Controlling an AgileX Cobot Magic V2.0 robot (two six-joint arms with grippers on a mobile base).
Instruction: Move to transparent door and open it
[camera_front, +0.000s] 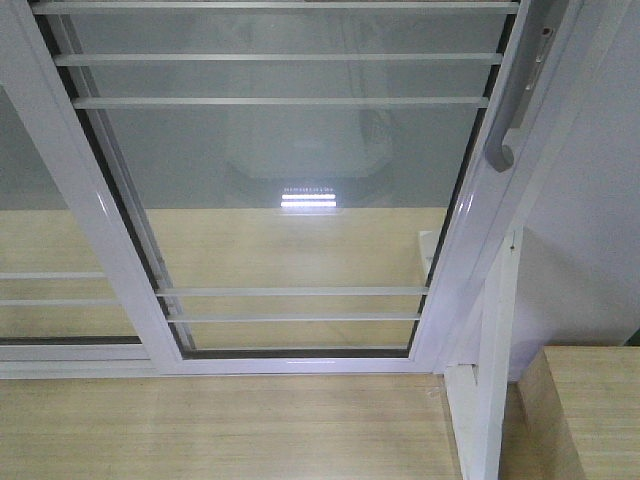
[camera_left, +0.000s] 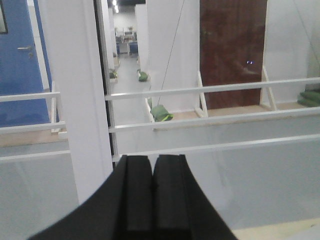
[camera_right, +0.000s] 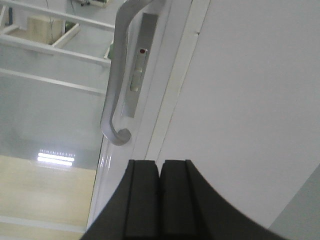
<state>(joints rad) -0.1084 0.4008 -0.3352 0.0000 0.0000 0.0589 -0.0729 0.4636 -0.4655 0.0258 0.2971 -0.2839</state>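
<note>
FLOOR: light wood planks | WALL: plain white, right side | LIGHT: bright strip reflection, centre | BEYOND: blue door, dark brown panel, lit corridor

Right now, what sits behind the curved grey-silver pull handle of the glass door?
A narrow silver plate with a small red dot, fixed to the white door stile. The upper joint of the curved grey-silver pull handle is out of frame.

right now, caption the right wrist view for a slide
Shut right gripper just below the curved grey handle of the transparent door, not touching it.
</note>
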